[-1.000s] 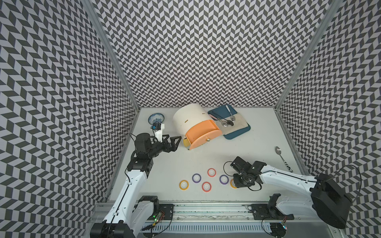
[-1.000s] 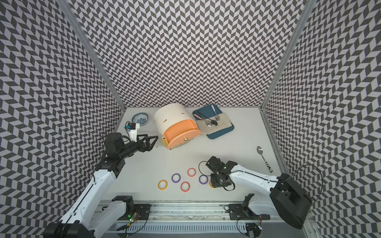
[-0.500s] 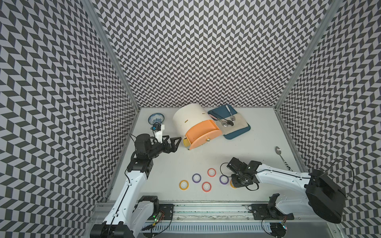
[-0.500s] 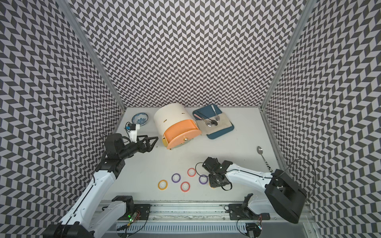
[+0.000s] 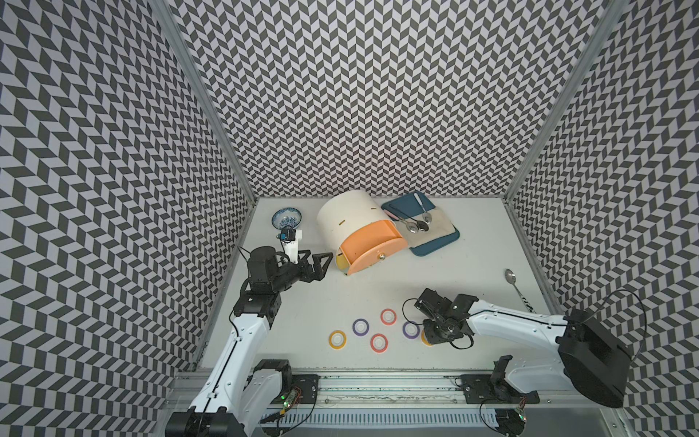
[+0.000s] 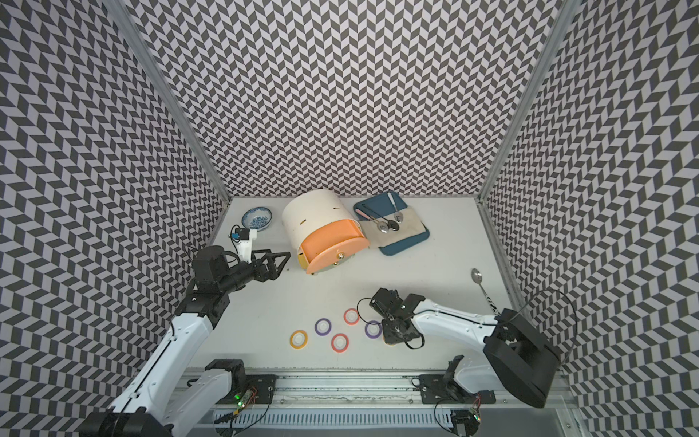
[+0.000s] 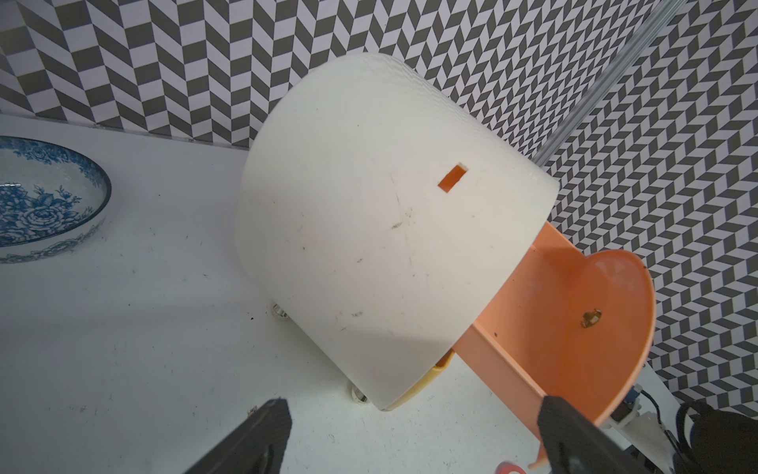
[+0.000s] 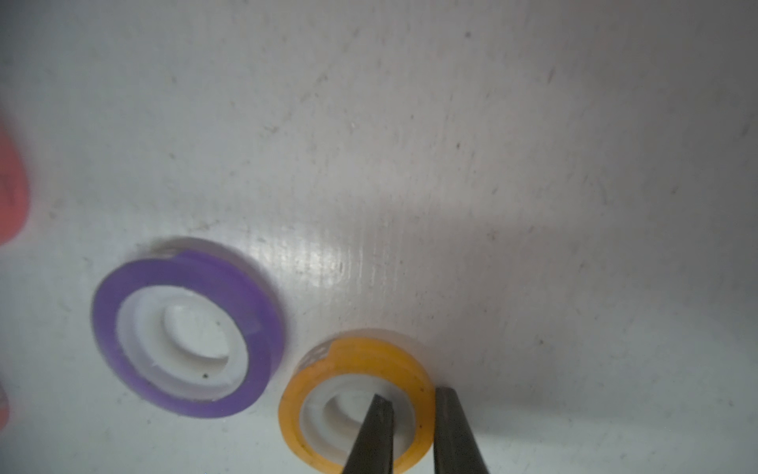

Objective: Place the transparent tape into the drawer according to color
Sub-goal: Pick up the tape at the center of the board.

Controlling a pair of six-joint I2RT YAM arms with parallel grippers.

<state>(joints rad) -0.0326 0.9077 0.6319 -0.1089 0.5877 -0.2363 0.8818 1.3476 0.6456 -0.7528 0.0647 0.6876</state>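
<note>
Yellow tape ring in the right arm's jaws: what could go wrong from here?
1. The jaws pinch only one side of the yellow tape ring, across its wall, so it could swing or slip when lifted.
2. The purple ring lies close beside it and may get nudged.
3. Only the orange drawer is pulled out. The yellow drawer below shows just a sliver, so the ring might land in the wrong colour.

glossy yellow tape ring, scuffed matt table
</note>
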